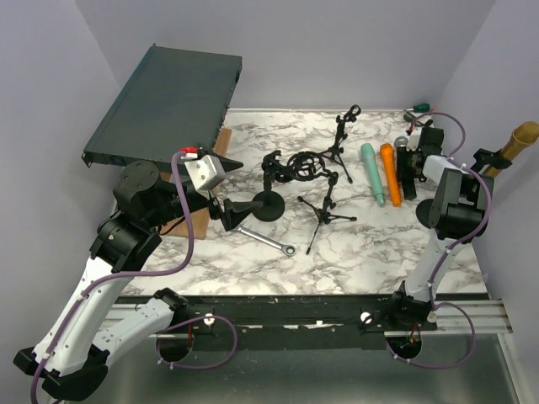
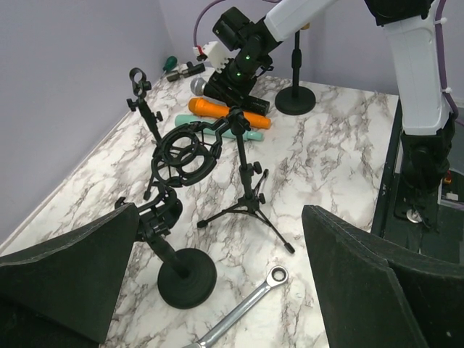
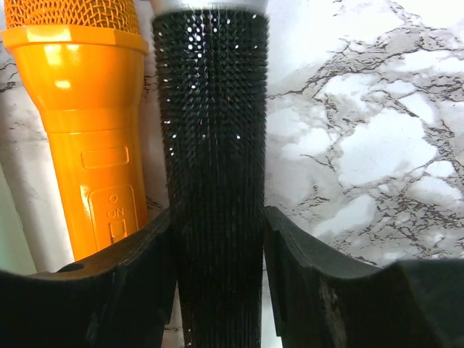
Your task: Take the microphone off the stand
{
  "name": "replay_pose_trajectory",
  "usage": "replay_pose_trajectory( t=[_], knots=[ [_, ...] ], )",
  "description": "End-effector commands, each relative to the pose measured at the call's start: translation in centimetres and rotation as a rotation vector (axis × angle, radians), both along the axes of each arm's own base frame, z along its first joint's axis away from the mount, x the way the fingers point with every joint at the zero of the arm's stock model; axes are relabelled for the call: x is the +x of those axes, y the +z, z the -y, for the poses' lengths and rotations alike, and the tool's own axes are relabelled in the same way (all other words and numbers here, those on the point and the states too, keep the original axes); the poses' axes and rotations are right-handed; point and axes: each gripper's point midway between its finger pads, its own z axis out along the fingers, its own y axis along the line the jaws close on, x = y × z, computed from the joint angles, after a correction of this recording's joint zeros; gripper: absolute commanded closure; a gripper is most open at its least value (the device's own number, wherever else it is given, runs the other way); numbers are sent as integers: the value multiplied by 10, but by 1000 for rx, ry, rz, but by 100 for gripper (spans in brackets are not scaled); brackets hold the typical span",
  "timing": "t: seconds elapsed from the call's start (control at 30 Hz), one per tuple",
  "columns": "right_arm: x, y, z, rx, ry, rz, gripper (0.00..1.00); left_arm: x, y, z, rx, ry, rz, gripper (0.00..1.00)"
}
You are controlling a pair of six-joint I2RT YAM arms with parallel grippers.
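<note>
Your right gripper [image 3: 217, 217]: fingers straddle black microphone [image 3: 214, 109], pads at its sides; clamped or merely touching, cannot tell. Microphone lies flat on marble table [image 3: 377, 145], off any stand, orange microphone [image 3: 87, 109] just beyond one finger. Your left gripper [image 2: 217, 217]: fingers wide apart, holding nothing; round-base stand [image 2: 187, 279] just ahead between them, ratchet wrench [image 2: 243, 308] beside it.

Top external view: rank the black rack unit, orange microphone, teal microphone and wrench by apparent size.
1. Black rack unit
2. Orange microphone and teal microphone, which look alike
3. Wrench: similar length, much thinner
</note>
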Motion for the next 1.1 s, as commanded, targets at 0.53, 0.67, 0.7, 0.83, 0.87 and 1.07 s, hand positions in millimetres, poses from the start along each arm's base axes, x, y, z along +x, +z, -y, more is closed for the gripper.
replay_pose_trajectory(
  t=[0.53,0.67,0.7,0.83,0.87,1.07],
  knots=[
    [5,52,3,14,-23,60,27,4,-2,-5,2,34,30,1],
    [6,79,5,-5,-25,105,26,4,-6,-4,6,30,23,1],
    [6,88,5,-12,-25,122,26,4,-7,-5,7,32,24,1],
    [0,126,-5,-1,24,195,27,5,-9,-5,8,35,25,1],
    [-4,138,-15,19,64,224,27,5,-10,-5,8,36,25,1],
    [-51,195,-93,239,348,382,30,9,-19,-3,12,39,6,1]
  ],
)
